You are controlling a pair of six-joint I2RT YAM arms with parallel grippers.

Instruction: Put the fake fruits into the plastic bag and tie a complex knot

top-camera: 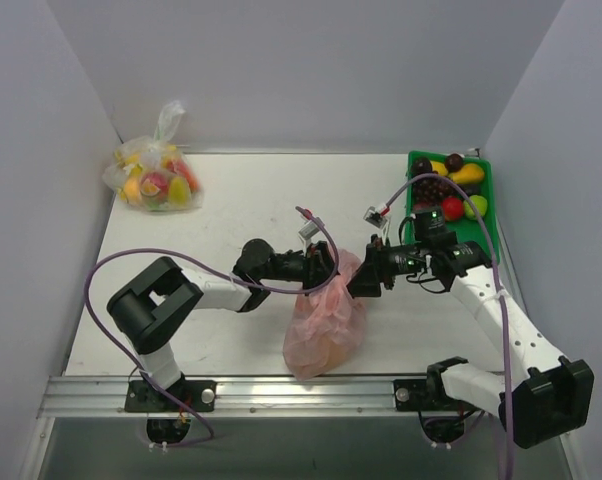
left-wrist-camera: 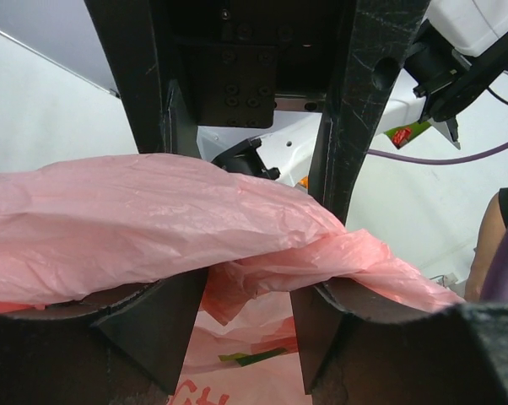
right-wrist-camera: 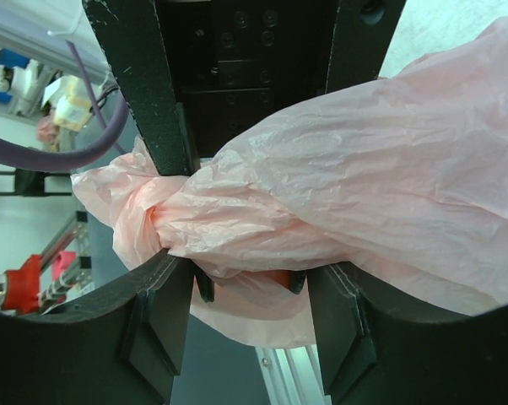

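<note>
A clear bag of yellow and red fruit (top-camera: 153,178) sits at the far left corner of the white table (top-camera: 251,200) — well apart from a green tray (top-camera: 412,180) at the far right — with grey walls (top-camera: 301,60) around and a metal rail (top-camera: 301,395) along the near edge.

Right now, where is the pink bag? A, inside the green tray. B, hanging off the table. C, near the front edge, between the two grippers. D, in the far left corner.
C: the pink bag sits on the table near its front edge, with the left gripper and right gripper meeting at its top.
</note>
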